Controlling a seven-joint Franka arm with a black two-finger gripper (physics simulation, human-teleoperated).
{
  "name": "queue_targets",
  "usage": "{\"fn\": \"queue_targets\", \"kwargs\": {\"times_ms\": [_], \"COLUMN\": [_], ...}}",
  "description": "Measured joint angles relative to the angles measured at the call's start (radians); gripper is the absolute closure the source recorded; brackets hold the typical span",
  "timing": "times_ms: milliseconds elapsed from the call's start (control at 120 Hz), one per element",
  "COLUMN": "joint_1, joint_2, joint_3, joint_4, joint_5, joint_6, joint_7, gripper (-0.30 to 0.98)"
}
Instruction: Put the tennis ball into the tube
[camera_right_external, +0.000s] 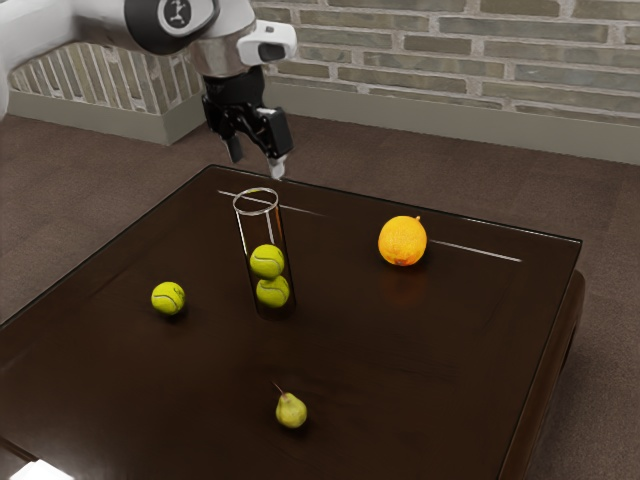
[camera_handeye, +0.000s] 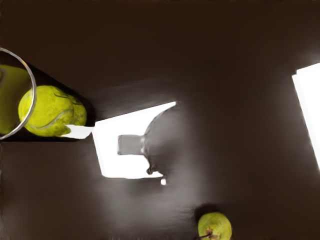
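My gripper (camera_right_external: 256, 163) is open above the table's far-left part, higher than the clear tube (camera_right_external: 258, 210), with nothing between its fingers. The tube stands upright with two tennis balls stacked inside, the upper ball (camera_right_external: 267, 261) resting on the lower ball (camera_right_external: 273, 292). A loose tennis ball (camera_right_external: 168, 298) lies on the table, apart from the tube on the exterior view's left. In the wrist view the tube's rim (camera_handeye: 33, 95) and a ball in it (camera_handeye: 50, 111) appear beside the area under my hand.
An orange fruit (camera_right_external: 402, 241) sits toward the exterior view's right. A small pear (camera_right_external: 291, 411) lies toward the near side of the dark table (camera_right_external: 400, 350); the wrist view has the pear (camera_handeye: 215, 225) too. Bright reflections cross the tabletop.
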Motion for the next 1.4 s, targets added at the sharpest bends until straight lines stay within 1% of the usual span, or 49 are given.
{"fn": "queue_targets", "kwargs": {"times_ms": [117, 175, 217, 292, 342, 400, 467, 508, 533, 558, 617, 650, 750, 800, 892, 942, 1175, 1400], "joint_1": [0.035, 0.064, 0.095, 0.189, 0.264, 0.344, 0.424, 0.461, 0.462, 0.439, 0.337, 0.298, 0.279, 0.287, 0.333, 0.361, 0.42, 0.436], "joint_2": [-0.018, -0.082, -0.105, -0.114, -0.111, -0.099, -0.046, -0.011, 0.009, 0.029, 0.068, 0.086, 0.131, 0.153, 0.257, 0.291, 0.362, 0.475], "joint_3": [0.019, 0.036, 0.05, 0.069, 0.079, 0.085, 0.087, 0.088, 0.088, 0.089, 0.088, 0.088, 0.087, 0.088, 0.088, 0.088, 0.088, 0.092], "joint_4": [-0.019, -0.151, -0.259, -0.427, -0.51, -0.58, -0.61, -0.615, -0.616, -0.616, -0.604, -0.592, -0.557, -0.54, -0.44, -0.413, -0.371, -0.308], "joint_5": [0.0, 0.003, 0.003, -0.008, -0.019, -0.03, -0.043, -0.051, -0.054, -0.061, -0.073, -0.078, -0.087, -0.092, -0.111, -0.118, -0.135, -0.177], "joint_6": [-0.003, 0.002, 0.023, 0.087, 0.136, 0.195, 0.262, 0.301, 0.325, 0.349, 0.403, 0.428, 0.486, 0.505, 0.528, 0.536, 0.554, 0.56], "joint_7": [0.011, 0.015, 0.018, 0.022, 0.025, 0.029, 0.032, 0.034, 0.036, 0.037, 0.04, 0.043, 0.05, 0.054, 0.067, 0.075, 0.112, 0.142], "gripper": [0.02, 0.02, 0.02, 0.02, 0.02, 0.02, 0.02, 0.02, 0.02, 0.02, 0.02, 0.02, 0.02, 0.02, 0.02, 0.02, 0.02, 0.02]}}
